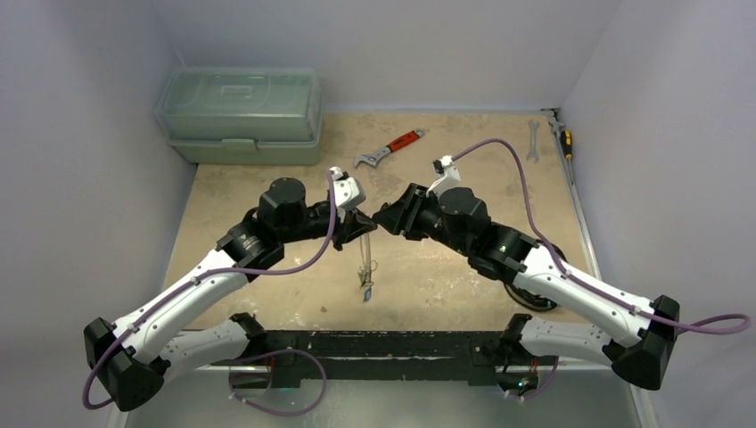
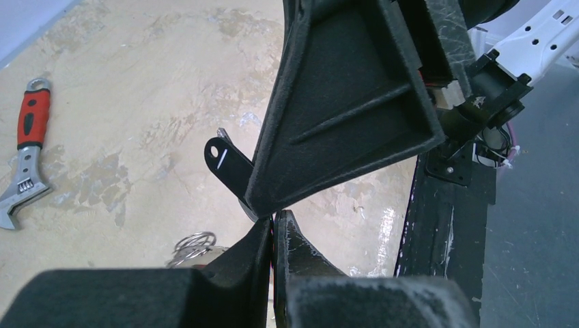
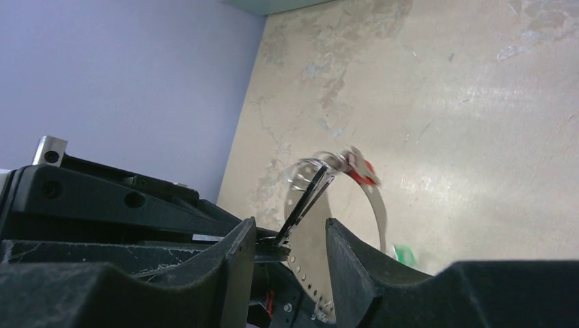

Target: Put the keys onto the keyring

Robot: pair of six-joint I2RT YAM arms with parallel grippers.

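Observation:
My left gripper [image 1: 360, 220] is shut on the top of the keyring [image 1: 364, 259], a thin silvery loop that hangs down from it above the table. Small keys [image 1: 366, 287] dangle at its lower end. In the left wrist view the fingers [image 2: 256, 249] are pressed together, with a black tag [image 2: 224, 160] and small wire rings [image 2: 194, 242] beside them. My right gripper [image 1: 385, 219] is open, tip to tip with the left one. In the right wrist view [image 3: 290, 239] its jaws stand apart around a black key [image 3: 311, 198] and the keyring's band [image 3: 377, 205], which carries a red tag [image 3: 362, 171] and a green tag [image 3: 404, 254].
A red-handled adjustable wrench [image 1: 390, 150] lies at the back centre and also shows in the left wrist view [image 2: 27, 150]. A plain spanner [image 1: 533, 141] and a screwdriver [image 1: 563, 138] lie at the back right. A green toolbox [image 1: 239, 114] stands at the back left.

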